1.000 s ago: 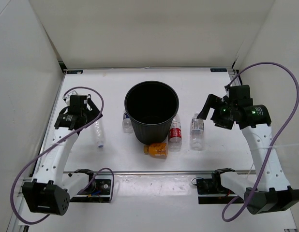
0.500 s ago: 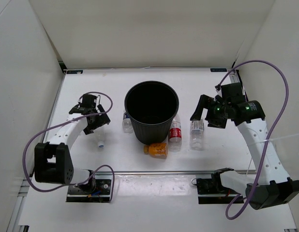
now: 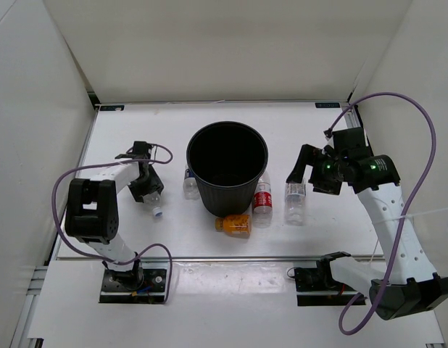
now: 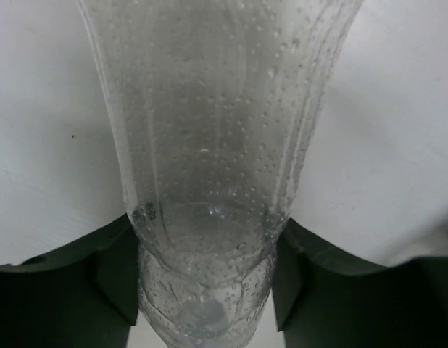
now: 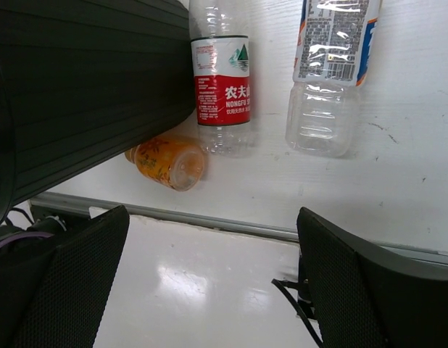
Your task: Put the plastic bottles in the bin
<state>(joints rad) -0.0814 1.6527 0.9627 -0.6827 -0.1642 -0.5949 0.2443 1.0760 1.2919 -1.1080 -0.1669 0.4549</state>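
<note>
Clear bottle [image 4: 209,145] sits clamped in the left end effector [image 3: 148,191], whose fingers [image 4: 112,279] press on both its sides, left of the bin [image 3: 225,196], which stands upright mid-surface [image 3: 130,138]. Right end effector [image 5: 213,283] hangs with its fingers wide apart, holding nothing, above a labelled bottle [image 3: 295,200] lying right of the bin. Red-label bottle [image 3: 262,197] and orange bottle [image 3: 235,224] lie just beside the bin's near wall. A small bottle [image 3: 189,185] is close by its left wall.
</note>
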